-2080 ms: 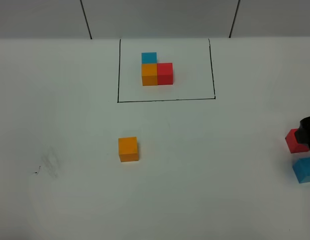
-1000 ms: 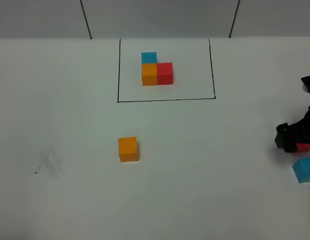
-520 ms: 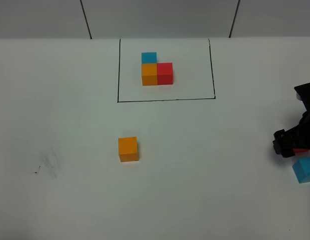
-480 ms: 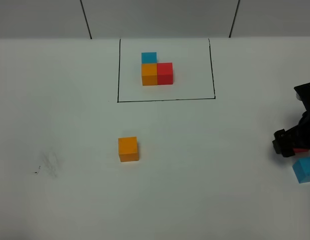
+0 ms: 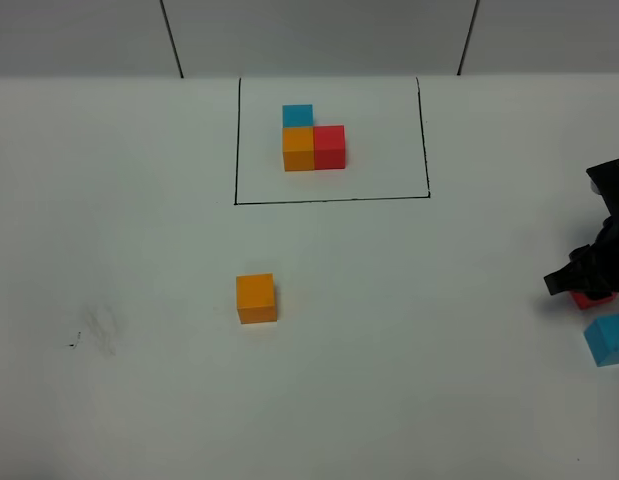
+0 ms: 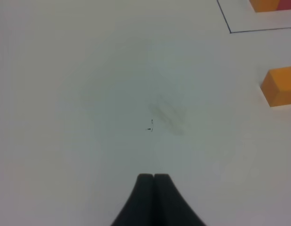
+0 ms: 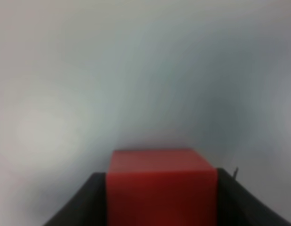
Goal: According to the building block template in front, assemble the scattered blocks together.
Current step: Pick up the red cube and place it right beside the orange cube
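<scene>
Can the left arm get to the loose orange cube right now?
Probably yes: only bare table lies between the left gripper and the orange cube, but its jaws are shut and must open first.

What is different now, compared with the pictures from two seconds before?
The right gripper moved in from the right, over the loose red cube, and its jaws closed against the cube's sides. The loose orange cube, the loose blue cube and the framed template stayed put.
</scene>
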